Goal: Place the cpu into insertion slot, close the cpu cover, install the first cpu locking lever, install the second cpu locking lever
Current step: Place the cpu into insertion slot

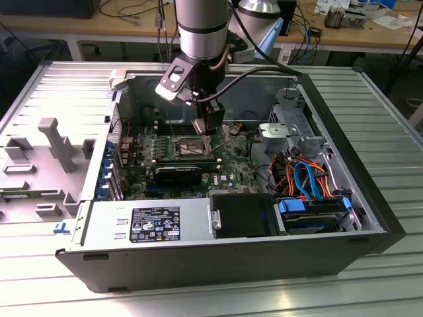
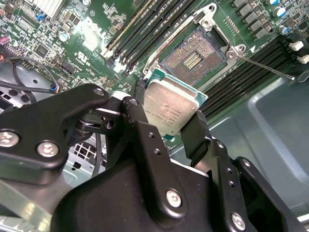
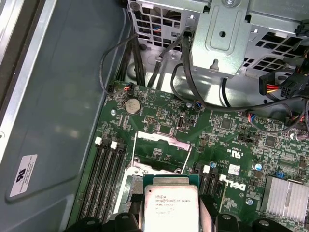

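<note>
My gripper (image 2: 169,116) is shut on the cpu (image 2: 170,107), a flat square chip with a dull silver top and a green rim, gripped on two opposite edges by the black fingers (image 2: 137,113). The chip hangs tilted just above and beside the insertion slot (image 2: 193,58), whose dark pin field lies bare inside a silver rim. In the first wrist view the cpu (image 3: 171,209) covers most of the socket, and the cpu cover (image 3: 162,145) stands flipped open beyond it. A thin locking lever (image 2: 265,65) juts out sideways. In the exterior view the gripper (image 1: 208,129) hovers over the insertion slot (image 1: 187,146).
Long black memory slots (image 2: 145,29) flank the socket on both sides. A black card (image 1: 178,175) lies in front of the socket. At the exterior view's right are a metal drive cage (image 1: 291,129) and coloured cables (image 1: 305,177). A power supply (image 1: 149,223) fills the case's near side.
</note>
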Robot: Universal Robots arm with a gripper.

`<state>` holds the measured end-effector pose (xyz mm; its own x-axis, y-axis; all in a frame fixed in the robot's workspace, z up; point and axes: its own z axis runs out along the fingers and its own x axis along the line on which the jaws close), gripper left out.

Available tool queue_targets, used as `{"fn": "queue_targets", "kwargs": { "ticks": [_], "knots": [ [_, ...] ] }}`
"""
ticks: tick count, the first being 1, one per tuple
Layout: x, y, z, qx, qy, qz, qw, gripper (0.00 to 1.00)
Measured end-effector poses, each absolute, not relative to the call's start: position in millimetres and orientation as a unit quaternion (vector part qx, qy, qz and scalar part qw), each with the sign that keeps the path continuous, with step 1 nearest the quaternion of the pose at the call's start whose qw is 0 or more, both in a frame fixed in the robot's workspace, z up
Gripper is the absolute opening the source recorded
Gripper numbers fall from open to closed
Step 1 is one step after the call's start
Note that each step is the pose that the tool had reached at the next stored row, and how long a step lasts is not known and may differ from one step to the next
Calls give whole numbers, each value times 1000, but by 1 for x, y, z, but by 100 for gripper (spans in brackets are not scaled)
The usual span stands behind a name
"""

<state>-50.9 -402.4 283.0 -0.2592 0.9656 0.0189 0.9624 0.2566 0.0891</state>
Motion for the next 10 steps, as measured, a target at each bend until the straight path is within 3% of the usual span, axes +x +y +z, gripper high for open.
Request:
{"fn": "queue_targets", "kwargs": {
  "ticks": [10],
  "knots": [
    [-51, -402, 282, 614, 788, 41, 20, 55]
  ]
}}
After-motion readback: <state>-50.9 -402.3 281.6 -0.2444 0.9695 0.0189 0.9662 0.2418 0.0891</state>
